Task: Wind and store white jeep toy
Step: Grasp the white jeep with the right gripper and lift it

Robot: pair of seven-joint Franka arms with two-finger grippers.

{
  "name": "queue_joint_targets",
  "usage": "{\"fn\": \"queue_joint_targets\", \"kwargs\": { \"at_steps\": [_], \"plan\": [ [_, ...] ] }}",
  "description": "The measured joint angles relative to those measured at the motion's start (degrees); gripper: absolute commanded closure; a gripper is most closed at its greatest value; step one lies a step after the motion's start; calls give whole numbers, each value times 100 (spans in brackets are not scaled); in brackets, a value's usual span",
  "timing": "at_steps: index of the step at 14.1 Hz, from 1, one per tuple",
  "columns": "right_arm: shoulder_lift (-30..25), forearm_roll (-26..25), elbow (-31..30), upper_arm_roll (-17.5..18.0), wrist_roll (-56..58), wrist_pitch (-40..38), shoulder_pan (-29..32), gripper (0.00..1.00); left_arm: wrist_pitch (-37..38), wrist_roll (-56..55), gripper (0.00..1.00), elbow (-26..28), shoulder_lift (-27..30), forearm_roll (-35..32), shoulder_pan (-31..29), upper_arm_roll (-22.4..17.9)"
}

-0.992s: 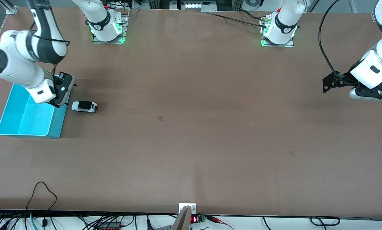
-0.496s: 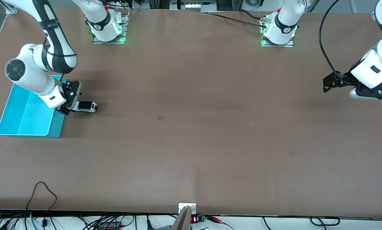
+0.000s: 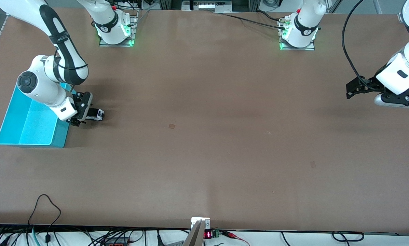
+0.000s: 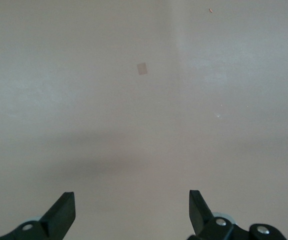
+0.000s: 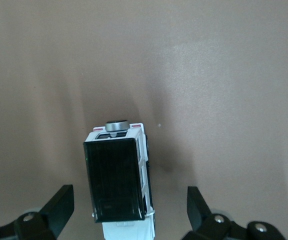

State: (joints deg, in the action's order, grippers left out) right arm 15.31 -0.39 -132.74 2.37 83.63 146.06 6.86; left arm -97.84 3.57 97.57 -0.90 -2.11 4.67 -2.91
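The white jeep toy (image 3: 96,114) stands on the brown table beside the cyan bin (image 3: 61,134), toward the right arm's end. In the right wrist view the jeep (image 5: 116,180) shows its black roof and a grey spare wheel. My right gripper (image 3: 82,115) is down at the jeep's bin-side end and open. Its fingers (image 5: 61,202) stand wide on either side of the toy without touching it, and the right gripper (image 5: 130,198) holds nothing. My left gripper (image 3: 350,91) waits open above the table at the left arm's end. The left gripper (image 4: 132,201) has only bare table under it.
The bin is empty, and the right arm's elbow hangs over it. A small dark square mark (image 3: 172,126) lies mid-table. Both arm bases stand along the edge farthest from the front camera. Cables (image 3: 47,205) trail over the nearest edge.
The right arm has swung from over the bin's edge to the jeep and come down, so its open fingers now straddle the toy. The left arm has not moved.
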Motion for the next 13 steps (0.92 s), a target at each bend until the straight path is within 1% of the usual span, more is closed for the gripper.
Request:
{"fn": "queue_joint_targets", "kwargs": {
  "at_steps": [3,4,5,7,8,9,10,13],
  "plan": [
    [65,0,-194,0,0,361,0,1,26,2,0,0,0,0,0,0],
    [101,0,-259,0,0,518,0,8,36,2,0,0,0,0,0,0],
    [129,0,-312,0,0,639,0,26,41,2,0,0,0,0,-1,0],
    [160,0,-357,0,67,744,0,72,56,3,0,0,0,0,-1,0],
    [159,0,-359,0,112,754,0,86,69,3,0,0,0,0,-1,0],
    [159,0,-360,0,145,756,0,97,91,3,0,0,0,0,-1,0],
    [157,0,-360,0,169,755,0,100,131,3,0,-1,0,0,-1,0],
    [151,0,-360,3,183,755,0,100,205,3,0,-1,1,0,-3,-10]
  ]
}}
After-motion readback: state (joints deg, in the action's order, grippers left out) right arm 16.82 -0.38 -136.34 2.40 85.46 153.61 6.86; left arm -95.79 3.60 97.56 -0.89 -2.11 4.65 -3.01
